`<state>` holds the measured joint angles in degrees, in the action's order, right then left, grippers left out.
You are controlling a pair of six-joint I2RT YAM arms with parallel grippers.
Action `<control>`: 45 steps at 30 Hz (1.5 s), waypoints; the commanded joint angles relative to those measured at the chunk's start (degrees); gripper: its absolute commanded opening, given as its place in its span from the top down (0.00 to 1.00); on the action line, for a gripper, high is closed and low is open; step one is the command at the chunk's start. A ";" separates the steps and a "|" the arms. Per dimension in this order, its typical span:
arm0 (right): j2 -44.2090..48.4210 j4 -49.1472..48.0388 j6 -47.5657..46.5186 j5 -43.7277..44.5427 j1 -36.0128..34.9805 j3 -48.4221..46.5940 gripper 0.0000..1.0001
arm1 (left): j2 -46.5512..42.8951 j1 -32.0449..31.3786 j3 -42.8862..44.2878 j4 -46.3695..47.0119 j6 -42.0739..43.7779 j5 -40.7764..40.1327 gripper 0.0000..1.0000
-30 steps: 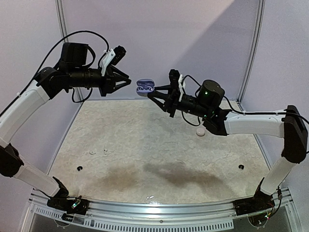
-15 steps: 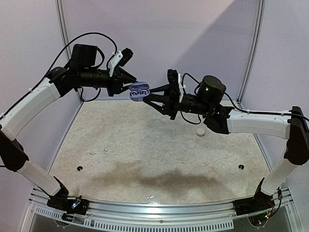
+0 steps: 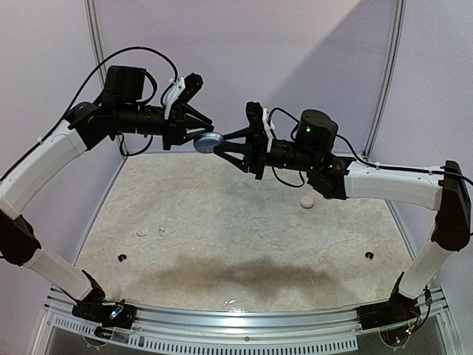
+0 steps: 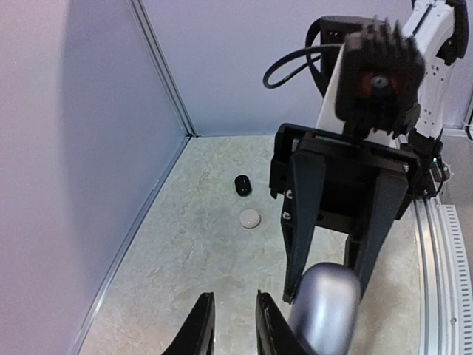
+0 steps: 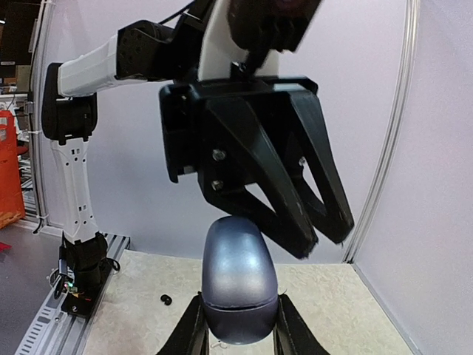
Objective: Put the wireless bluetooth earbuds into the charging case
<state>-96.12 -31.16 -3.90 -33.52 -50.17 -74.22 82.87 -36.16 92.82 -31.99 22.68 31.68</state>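
Observation:
The charging case (image 3: 209, 142), a blue-grey pebble with its lid down, hangs high over the back of the table. My right gripper (image 3: 217, 145) is shut on its lower half (image 5: 239, 310). My left gripper (image 3: 202, 131) faces it from the left, its fingertips (image 5: 304, 246) just above and behind the lid. Its jaws stand a narrow gap apart with nothing between them (image 4: 235, 329), and the case (image 4: 325, 310) sits just right of them. Two white earbuds (image 3: 141, 234) (image 3: 161, 231) lie on the table at the left. Small black earbuds (image 3: 122, 257) (image 3: 369, 256) lie nearer the front.
A white round pebble-sized case (image 3: 307, 201) lies on the table under the right arm, also in the left wrist view (image 4: 250, 218) beside a black bud (image 4: 242, 185). Walls close the table at the back and sides.
The case stood open with its inside showing; now its lid is down. My left gripper has come right up to it. The right gripper has carried it a little leftward.

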 commanded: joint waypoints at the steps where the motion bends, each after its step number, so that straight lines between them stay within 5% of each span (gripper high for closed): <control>1: -1.49 0.88 2.22 5.53 1.18 -0.64 1.00 | -2.41 -2.51 -1.72 -2.47 3.26 -0.90 0.79; 4: -1.07 0.86 5.83 7.18 2.54 0.33 1.00 | -2.94 -2.38 -1.89 -0.80 1.62 -6.03 0.77; 6: -0.75 2.81 8.93 9.64 3.87 0.96 1.00 | -3.14 -2.26 -1.98 1.67 -0.27 -13.07 0.66; 10: 0.46 7.66 16.42 15.86 7.72 3.86 1.00 | -3.85 -1.99 -3.84 7.73 -3.78 -32.54 0.13; 12: 0.29 13.19 21.48 19.26 10.25 4.33 1.00 | -4.34 -1.98 -5.30 9.06 -4.23 -39.10 0.01; 16: -3.39 26.21 36.56 20.48 15.72 4.10 1.00 | -4.72 -1.98 -7.61 6.71 -6.93 -43.22 0.01; 22: -13.79 29.06 54.20 10.19 21.36 6.03 1.00 | -5.90 -1.98 -10.84 4.75 -9.89 -45.24 0.01; 34: -24.69 28.29 58.75 1.76 23.75 7.13 0.99 | -6.91 -1.98 -13.86 4.51 -10.28 -46.63 0.01; 41: -24.25 38.53 54.60 5.05 23.77 4.34 0.57 | -6.85 -1.90 -14.05 5.15 -9.93 -46.65 0.01; 45: -23.01 46.91 50.18 8.31 23.75 -0.04 0.44 | -6.84 -1.92 -14.07 5.14 -10.00 -46.34 0.01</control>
<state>-118.89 3.07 51.05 -30.28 -26.55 -70.67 76.75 -38.06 79.70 -26.89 13.21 -14.48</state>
